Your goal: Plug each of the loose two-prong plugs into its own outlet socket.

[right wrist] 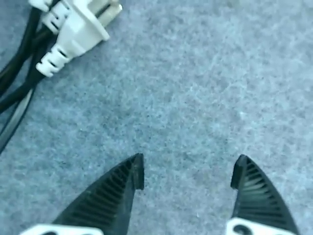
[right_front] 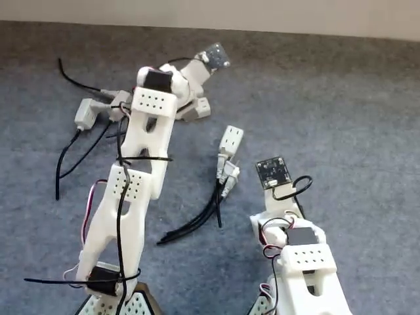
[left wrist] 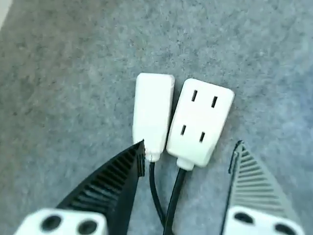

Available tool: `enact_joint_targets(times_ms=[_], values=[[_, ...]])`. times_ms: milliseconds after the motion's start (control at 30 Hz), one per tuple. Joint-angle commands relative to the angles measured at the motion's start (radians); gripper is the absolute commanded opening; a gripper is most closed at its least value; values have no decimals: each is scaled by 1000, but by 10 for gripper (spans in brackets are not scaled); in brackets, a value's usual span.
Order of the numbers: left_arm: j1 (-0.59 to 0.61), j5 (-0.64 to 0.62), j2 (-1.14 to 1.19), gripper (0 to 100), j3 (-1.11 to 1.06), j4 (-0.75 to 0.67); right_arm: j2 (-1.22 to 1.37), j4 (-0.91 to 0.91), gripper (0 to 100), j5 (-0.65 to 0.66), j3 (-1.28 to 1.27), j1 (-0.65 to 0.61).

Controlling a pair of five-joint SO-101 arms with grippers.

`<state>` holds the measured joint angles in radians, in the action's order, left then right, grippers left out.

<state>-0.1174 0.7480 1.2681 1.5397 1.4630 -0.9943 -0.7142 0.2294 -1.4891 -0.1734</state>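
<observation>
Two white outlet blocks lie side by side on the grey carpet. One block point(left wrist: 198, 122) shows two pairs of empty slots; the other point(left wrist: 153, 110) lies on its side. Black cords leave both. My left gripper point(left wrist: 190, 147) hangs open just above them, one fingertip point(left wrist: 137, 152) at the cord end of the sideways block. A loose white plug point(right wrist: 73, 29) with bare prongs lies beyond my open right gripper point(right wrist: 190, 161), which has nothing between its fingers. In the high view the plugs point(right_front: 228, 172) lie just below a third outlet block point(right_front: 231, 139).
Black cords point(right_front: 193, 223) fan out from the plugs toward the front between the two arms. Another white block point(right_front: 85, 113) with a black cord point(right_front: 65, 154) lies at the far left. The left arm point(right_front: 147, 131) stretches far across the carpet; the right arm point(right_front: 305, 259) stays near the front.
</observation>
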Motion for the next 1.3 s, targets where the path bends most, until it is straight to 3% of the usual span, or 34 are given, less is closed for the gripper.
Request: enact_joint_targets(times_ms=[0,233,567,733,900,1000,1267], values=[[15,9,41,277,13,-87,-19,10,279,5,7,2],[25,9,111,277,8,-173,-19,10,279,5,7,2],[10,5,166,277,13,-157,-19,10,279,5,7,5],[7,8,145,272,71,14,-19,10,279,5,7,4],[-1,63,153,149,124,149,-19,10,279,5,7,4],[-12,104,147,127,125,245,-19,12,279,5,7,2],[18,104,51,127,125,238,-19,12,279,5,7,2]])
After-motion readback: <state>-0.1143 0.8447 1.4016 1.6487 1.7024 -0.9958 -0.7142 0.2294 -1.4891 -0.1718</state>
